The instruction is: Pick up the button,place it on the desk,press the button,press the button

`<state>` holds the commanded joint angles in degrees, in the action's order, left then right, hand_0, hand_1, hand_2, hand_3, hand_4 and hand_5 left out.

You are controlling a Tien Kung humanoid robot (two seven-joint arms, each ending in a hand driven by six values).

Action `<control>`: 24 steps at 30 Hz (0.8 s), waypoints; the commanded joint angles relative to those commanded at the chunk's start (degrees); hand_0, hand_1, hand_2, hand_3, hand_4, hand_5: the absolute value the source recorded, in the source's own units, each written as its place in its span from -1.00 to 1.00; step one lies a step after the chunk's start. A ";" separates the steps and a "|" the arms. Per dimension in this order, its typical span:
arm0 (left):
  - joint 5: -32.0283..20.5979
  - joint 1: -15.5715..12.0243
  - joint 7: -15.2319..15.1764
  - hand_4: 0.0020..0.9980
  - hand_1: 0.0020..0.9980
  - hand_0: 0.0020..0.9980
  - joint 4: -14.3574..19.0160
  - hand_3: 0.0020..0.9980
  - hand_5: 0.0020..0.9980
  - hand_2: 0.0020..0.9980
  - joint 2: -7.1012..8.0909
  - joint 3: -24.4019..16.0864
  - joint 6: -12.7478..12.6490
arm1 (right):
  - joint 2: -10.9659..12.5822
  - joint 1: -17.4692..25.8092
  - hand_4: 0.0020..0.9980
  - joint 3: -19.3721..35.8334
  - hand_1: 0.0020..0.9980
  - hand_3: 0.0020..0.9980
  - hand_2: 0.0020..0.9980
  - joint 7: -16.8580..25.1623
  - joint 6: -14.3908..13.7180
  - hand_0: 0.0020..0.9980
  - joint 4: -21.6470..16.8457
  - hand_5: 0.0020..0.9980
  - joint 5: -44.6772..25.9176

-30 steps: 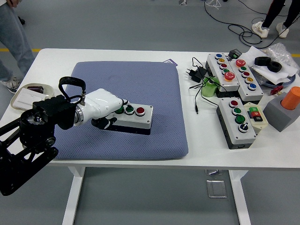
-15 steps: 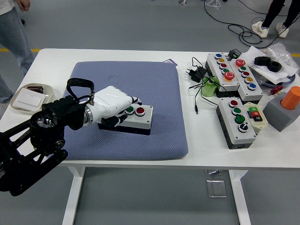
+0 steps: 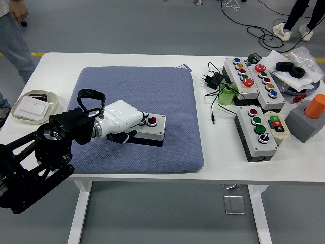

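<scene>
A grey button box (image 3: 155, 130) lies on the blue pad (image 3: 152, 86) in the middle of the white table (image 3: 218, 157). Its red button (image 3: 152, 121) shows at the right end; the other buttons are hidden under my hand. My left hand (image 3: 144, 120), white on a black arm, lies over the box's left half. Its fingers are curled, with the fingertips (image 3: 144, 118) at the red button's left edge and the thumb (image 3: 123, 136) against the box's front side. The box rests flat on the pad.
Several more button boxes (image 3: 256, 131) stand at the right, with cables (image 3: 213, 81), a green object (image 3: 227, 94) and an orange cylinder on a grey block (image 3: 307, 119). A white tray (image 3: 31, 108) sits at the left edge. A person (image 3: 12, 35) stands at the far left.
My left hand has slid right along the top of the box, from its left end to the red button. The box has not moved.
</scene>
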<state>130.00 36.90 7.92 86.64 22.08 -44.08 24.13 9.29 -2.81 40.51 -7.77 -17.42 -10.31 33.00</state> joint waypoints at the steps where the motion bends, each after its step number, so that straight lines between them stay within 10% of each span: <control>1: 0.00 0.05 0.01 -0.01 -0.91 -0.72 -0.04 0.70 -1.00 -0.88 0.02 0.19 0.21 | 0.01 -0.03 -0.47 -0.01 -0.06 0.17 0.06 0.01 0.01 0.26 0.00 -0.98 0.01; 11: 0.00 0.51 -0.67 -0.04 -0.91 -0.72 -1.36 0.69 -1.00 -0.88 0.07 1.55 2.64 | 0.06 -0.34 -0.46 0.07 -0.06 0.17 0.06 0.06 -0.06 0.26 0.00 -0.98 0.00; 24: 0.00 -0.55 4.02 0.06 -0.88 -0.71 2.56 0.74 -1.00 -0.85 0.04 -6.22 -6.45 | -0.01 -0.53 -0.46 0.09 -0.06 0.17 0.06 0.06 -0.05 0.26 0.00 -0.98 -0.14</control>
<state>130.00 36.35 11.94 89.20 22.12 -50.31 17.68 9.28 -3.34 40.60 -7.72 -17.47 -10.31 32.86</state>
